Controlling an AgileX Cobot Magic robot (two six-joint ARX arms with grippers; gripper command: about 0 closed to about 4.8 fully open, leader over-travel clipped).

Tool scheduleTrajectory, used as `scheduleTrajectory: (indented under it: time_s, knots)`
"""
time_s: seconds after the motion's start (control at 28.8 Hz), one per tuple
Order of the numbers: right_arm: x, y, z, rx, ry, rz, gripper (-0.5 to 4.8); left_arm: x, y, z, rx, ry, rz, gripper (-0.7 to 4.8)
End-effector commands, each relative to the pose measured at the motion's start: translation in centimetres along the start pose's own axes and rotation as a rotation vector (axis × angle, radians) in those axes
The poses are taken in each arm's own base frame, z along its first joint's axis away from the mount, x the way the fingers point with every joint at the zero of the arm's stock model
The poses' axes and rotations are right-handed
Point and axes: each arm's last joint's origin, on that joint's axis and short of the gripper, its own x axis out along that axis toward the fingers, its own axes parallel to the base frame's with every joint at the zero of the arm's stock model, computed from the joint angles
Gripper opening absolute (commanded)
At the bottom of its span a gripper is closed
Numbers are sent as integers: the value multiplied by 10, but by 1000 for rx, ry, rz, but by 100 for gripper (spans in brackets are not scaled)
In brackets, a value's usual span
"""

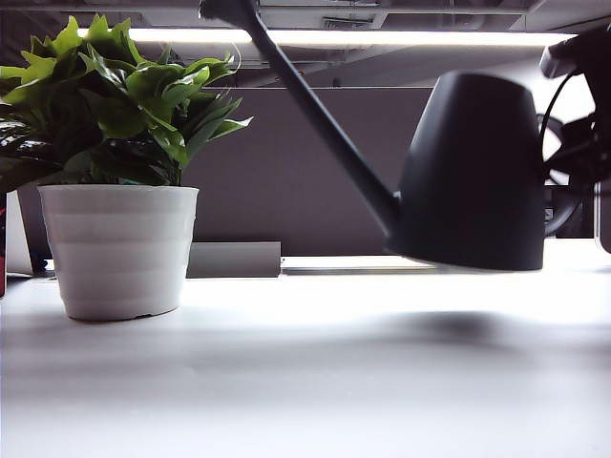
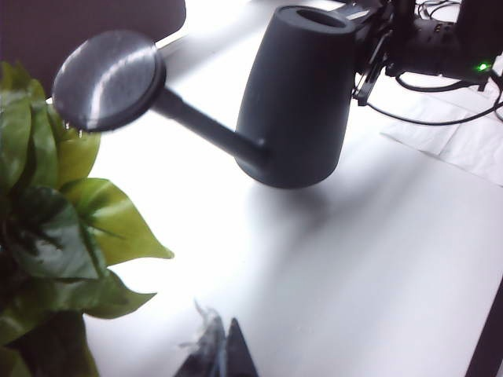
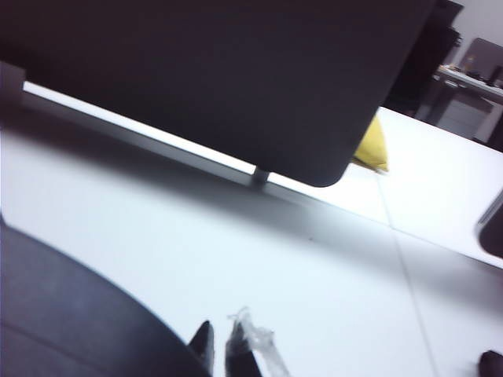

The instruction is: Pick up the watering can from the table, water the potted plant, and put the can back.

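Observation:
The dark grey watering can (image 1: 473, 176) hangs just above the table (image 1: 334, 382) at the right, casting a shadow below. Its long spout rises up and left toward the potted plant (image 1: 115, 105), green-leaved in a white ribbed pot (image 1: 119, 248). My right gripper (image 2: 373, 47) is shut on the can's handle side; the right wrist view shows its fingertips (image 3: 220, 334) close together beside the can's body (image 3: 71, 314). My left gripper (image 2: 222, 338) is shut and empty, high over the table beside the plant's leaves (image 2: 47, 212), facing the can (image 2: 302, 94) and its round spout head (image 2: 108, 78).
A dark grey partition panel (image 1: 305, 162) stands behind the table, with a light grey block (image 1: 234, 258) at its foot. Cables (image 2: 440, 102) and white paper (image 2: 464, 141) lie by the right arm. A yellow object (image 3: 371, 145) sits past the panel's corner.

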Motion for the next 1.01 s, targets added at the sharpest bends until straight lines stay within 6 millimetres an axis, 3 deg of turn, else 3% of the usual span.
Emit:
scheduleTrajectory:
  time_s: [0.03,0.35,0.66,1.01]
  knots:
    - [7,1,-3,-1,-61,-10,-5,1,0,1,13,-22,4,-5]
    - [16,6,-22,-4,-51,-3,-5,1,-1,1,-46,-27,-24,-5]
    - [16,8,-21,-87,-82,36,-5,2,-1,1,-36,-22,-16,-5]
    - [17,10,-30,-76,7,65,-5,4,-1,-3,-44,1,-21,-5]
